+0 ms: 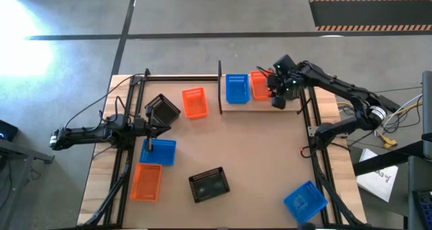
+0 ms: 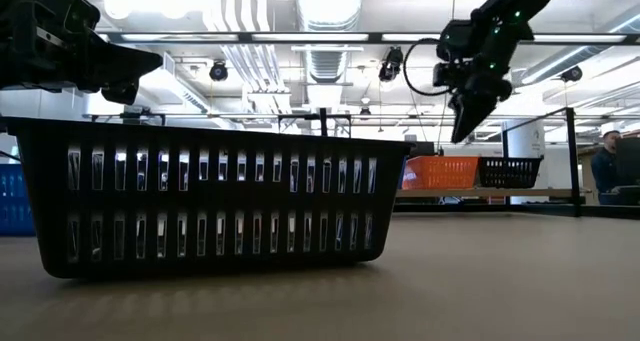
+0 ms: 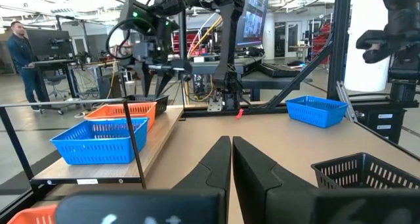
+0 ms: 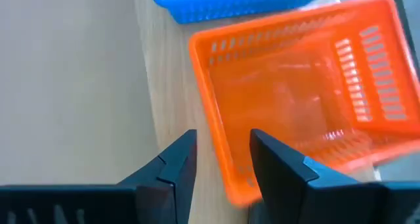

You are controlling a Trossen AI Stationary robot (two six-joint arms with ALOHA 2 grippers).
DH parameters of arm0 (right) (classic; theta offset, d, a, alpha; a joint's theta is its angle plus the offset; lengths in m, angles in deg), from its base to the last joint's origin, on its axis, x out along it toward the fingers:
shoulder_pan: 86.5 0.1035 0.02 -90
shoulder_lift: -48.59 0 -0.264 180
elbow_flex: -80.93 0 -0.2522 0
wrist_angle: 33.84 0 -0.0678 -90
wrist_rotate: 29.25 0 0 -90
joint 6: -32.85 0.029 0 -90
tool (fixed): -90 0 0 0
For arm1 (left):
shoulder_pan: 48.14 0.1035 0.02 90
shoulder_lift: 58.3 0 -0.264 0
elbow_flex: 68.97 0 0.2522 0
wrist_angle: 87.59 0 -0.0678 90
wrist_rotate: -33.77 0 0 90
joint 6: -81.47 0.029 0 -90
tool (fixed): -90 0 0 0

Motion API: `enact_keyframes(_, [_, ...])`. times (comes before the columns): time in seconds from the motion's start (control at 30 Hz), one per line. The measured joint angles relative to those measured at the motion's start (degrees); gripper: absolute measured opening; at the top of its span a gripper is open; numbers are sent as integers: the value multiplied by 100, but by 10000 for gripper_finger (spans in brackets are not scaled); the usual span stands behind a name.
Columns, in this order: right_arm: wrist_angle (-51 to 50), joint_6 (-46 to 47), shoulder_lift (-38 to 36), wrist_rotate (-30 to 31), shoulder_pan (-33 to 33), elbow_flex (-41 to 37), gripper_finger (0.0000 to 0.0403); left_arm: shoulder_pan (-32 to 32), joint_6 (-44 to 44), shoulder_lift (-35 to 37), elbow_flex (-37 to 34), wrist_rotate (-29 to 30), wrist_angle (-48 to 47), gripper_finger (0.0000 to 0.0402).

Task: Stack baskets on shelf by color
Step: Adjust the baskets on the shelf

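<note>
Your right gripper (image 4: 220,159) hangs just above the shelf (image 1: 233,106), fingers parted above the rim of the orange basket (image 4: 302,99), with no wall between them; nothing is held. That basket sits on the shelf beside the blue basket (image 1: 237,88), with a black basket (image 2: 509,171) on the shelf's far side of it. Judge these bins as light, thin, slightly springy plastic: the slotted walls will likely flex if you squeeze hard, and smooth plastic may slip. Take the next one by the rim of a short wall, one finger inside, one outside. Your left gripper (image 3: 231,159), fingers pressed together and empty, waits well away from the shelf, near the other black basket (image 1: 162,109) and a loose orange basket (image 1: 194,102).
</note>
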Motion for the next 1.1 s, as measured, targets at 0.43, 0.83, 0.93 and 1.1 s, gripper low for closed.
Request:
enact_keyframes(0.43, [385, 55, 708, 242, 324, -59, 65, -1, 0, 0, -1, 0, 0, 0])
enact_keyframes(0.83, [384, 563, 646, 399, 783, -60, 14, -1, 0, 0, 0, 0, 0, 0])
enact_keyframes(0.93, [386, 537, 648, 400, 856, -59, 14, -1, 0, 0, 0, 0, 0, 0])
enact_keyframes(1.1, [386, 506, 648, 568, 874, -61, 14, 0, 0, 0, 0, 1, -1, 0])
